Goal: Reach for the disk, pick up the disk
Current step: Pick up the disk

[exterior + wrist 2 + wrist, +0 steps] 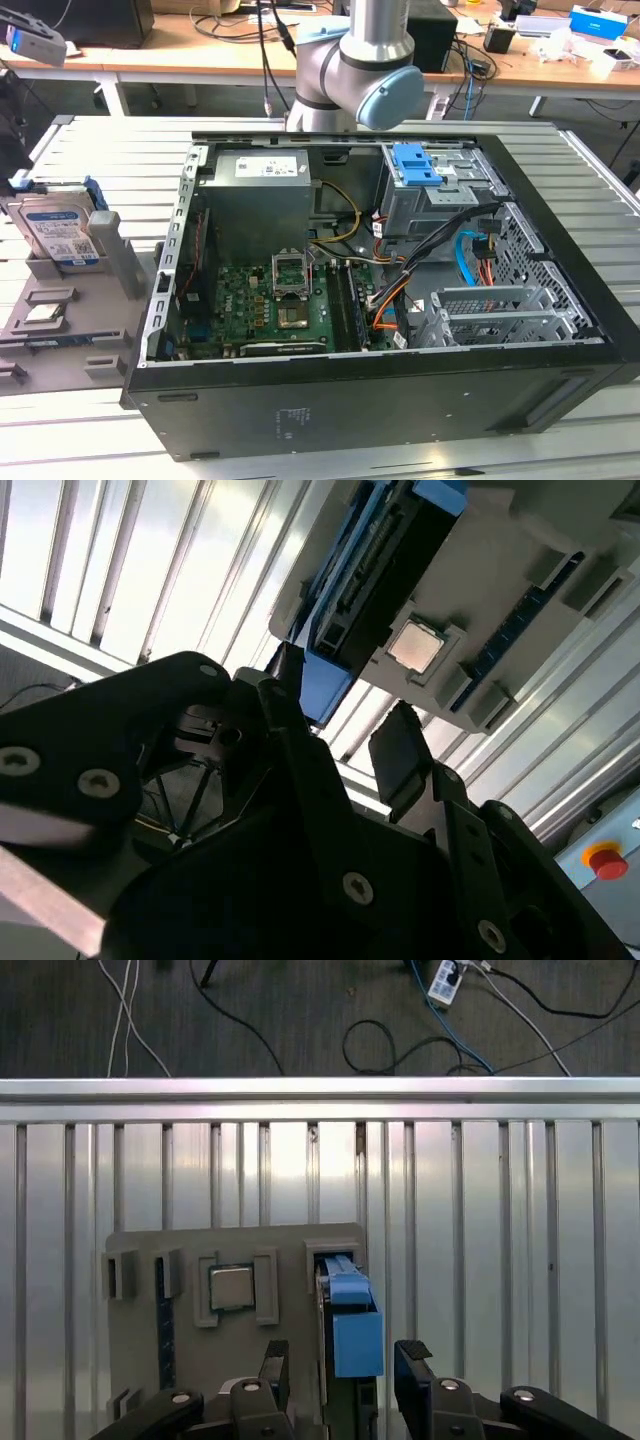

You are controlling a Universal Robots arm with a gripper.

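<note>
My fingers (412, 1365) are spread wide with nothing in them. In the first wrist view one stands on each side of the disk (350, 1325), with a gap on both sides. The disk stands on edge in a slot of a grey holder (140, 1360), its blue bracket turned towards me. A processor chip (232, 1287) lies in a square recess of the same holder, just beside the disk. The holder rests on the slatted metal table (500, 1260). In the exterior view the disk shows its labelled face at the exterior view's left, and the holder lies next to the open computer case (380, 410).
</note>
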